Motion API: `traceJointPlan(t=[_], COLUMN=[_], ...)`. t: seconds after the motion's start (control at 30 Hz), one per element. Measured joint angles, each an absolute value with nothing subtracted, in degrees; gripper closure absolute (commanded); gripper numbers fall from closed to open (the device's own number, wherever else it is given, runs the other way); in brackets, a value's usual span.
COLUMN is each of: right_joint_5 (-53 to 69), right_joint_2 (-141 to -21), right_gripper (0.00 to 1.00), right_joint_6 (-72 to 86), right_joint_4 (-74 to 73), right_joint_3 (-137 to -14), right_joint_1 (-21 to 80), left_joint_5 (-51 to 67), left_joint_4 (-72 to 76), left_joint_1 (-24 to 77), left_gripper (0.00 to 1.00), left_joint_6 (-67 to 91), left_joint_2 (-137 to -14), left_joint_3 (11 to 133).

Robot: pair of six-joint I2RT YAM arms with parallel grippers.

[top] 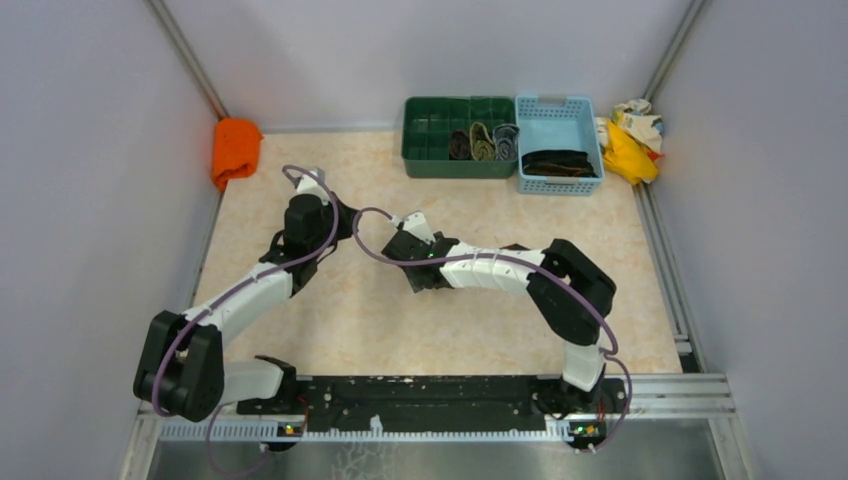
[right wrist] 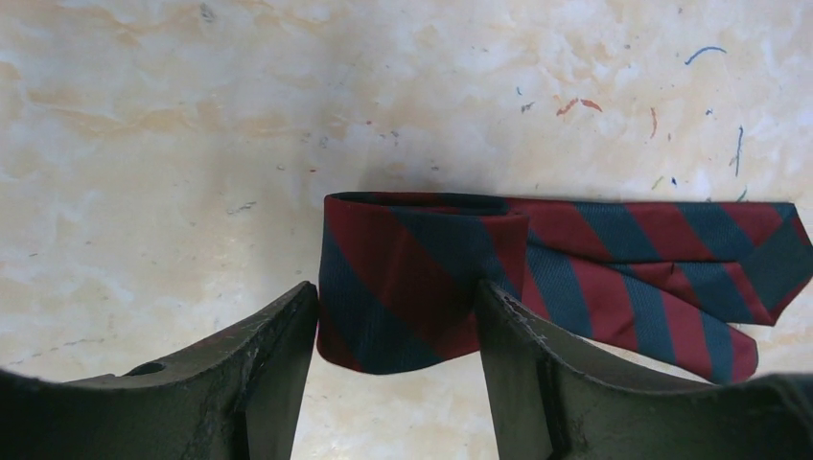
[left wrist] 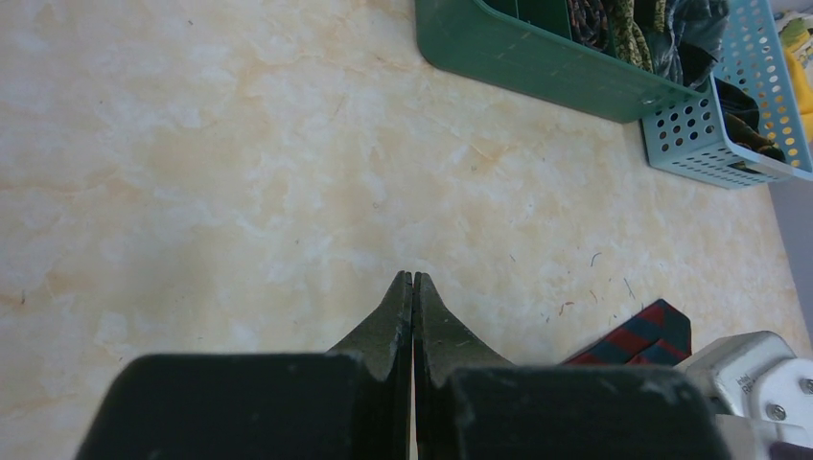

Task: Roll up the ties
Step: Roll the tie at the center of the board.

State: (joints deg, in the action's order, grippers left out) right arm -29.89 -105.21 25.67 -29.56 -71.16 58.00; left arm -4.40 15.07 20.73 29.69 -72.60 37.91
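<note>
The striped tie, dark red and navy, lies flat near the middle of the bench. One end is folded over on itself, and its pointed tip trails out along the surface.

The right end effector straddles that folded end with its jaws apart, 1 finger close beside each edge. The cloth shows no pucker, so it looks unclamped. From this angle I cannot rule out light contact on the left edge.

The left end effector has its jaws pressed together on nothing and hangs over bare bench toward the left edge. The tie's tip is just visible at its side.

The tie should handle as light, soft and limp, with a smooth weave that is likely to slip. A loose fold will probably spring open or skew unless it is held. The sensible hold is across the width at the folded end, pinching both layers. The tail is best pinned with the other arm so the roll stays straight and tight.

Along the far edge sits a green divided tray. It holds 3 rolled ties side by side in the compartments nearest the basket. A pale blue basket touches the tray on its right and holds a heap of dark unrolled ties.
</note>
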Motion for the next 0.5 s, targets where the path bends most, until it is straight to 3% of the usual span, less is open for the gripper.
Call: traceJointPlan(t=[0.3,0.5], right_joint_5=[-34.59,-34.15], right_joint_2=[-109.30,-109.25], right_gripper=[0.47,0.61], right_joint_6=[28.75,29.23], right_joint_4=[-32.84,-32.60], right_joint_3=[-72.93,-72.90], right_joint_1=[58.00,57.17], left_joint_5=[-3.60,-3.36], left_joint_4=[15.49,15.77], left_joint_1=[20.73,20.73], left_gripper=[1.00,1.00], left_joint_6=[29.63,29.30], left_joint_2=[-72.75,-73.03], left_joint_3=[37.76,37.76])
